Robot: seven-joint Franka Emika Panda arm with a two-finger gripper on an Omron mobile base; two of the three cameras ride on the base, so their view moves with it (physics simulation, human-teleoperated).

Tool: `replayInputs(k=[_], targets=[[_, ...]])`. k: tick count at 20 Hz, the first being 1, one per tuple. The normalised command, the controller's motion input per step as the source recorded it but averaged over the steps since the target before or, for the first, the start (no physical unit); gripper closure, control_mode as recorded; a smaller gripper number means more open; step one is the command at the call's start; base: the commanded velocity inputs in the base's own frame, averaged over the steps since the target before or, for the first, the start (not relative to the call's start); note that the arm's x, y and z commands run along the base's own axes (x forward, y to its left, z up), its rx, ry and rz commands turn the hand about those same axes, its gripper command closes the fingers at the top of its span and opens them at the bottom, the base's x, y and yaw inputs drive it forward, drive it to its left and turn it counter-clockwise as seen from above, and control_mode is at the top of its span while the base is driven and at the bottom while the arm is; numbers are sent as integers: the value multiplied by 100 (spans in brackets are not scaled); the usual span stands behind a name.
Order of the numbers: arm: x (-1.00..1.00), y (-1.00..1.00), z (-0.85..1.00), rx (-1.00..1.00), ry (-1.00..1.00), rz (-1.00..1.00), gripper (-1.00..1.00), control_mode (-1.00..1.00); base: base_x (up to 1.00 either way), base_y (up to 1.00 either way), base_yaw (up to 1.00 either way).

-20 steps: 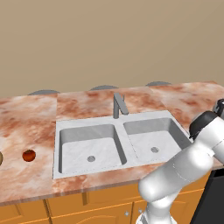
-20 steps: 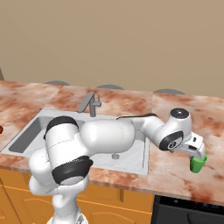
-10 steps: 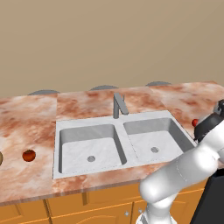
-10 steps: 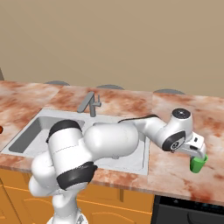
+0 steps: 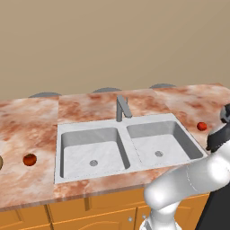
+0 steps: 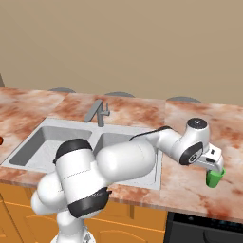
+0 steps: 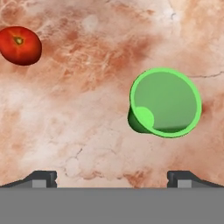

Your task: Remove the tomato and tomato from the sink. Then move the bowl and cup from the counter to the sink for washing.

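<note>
The two-finger gripper (image 7: 112,178) hovered above the bright green tapered cup (image 7: 164,103) with jaws spread wide, holding nothing; the cup stood upright on the marbled counter (image 7: 87,122), off-centre between them; closing unaligned risked tipping it toward the nearby bright red tomato (image 7: 19,45).

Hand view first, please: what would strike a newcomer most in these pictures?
The bright green cup stands upright on the marbled counter, seen from above with the open jaws of the gripper wide apart above it. A red tomato lies apart from it on the same counter. The double-basin sink holds nothing.
</note>
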Motion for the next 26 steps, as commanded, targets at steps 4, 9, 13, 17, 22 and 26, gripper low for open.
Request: replayInputs(k=[4, 9, 13, 17, 22, 26], targets=[[3, 0, -9, 0, 0, 0, -100, -100, 0, 0, 0], [5, 0, -10, 0, 0, 0, -100, -100, 0, 0, 0], [8, -2, -8, 0, 0, 0, -100, -100, 0, 0, 0], [9, -5, -5, 0, 0, 0, -100, -100, 0, 0, 0], [6, -10, -1, 0, 0, 0, -100, -100, 0, 0, 0], [1, -12, 0, 0, 0, 0, -100, -100, 0, 0, 0]])
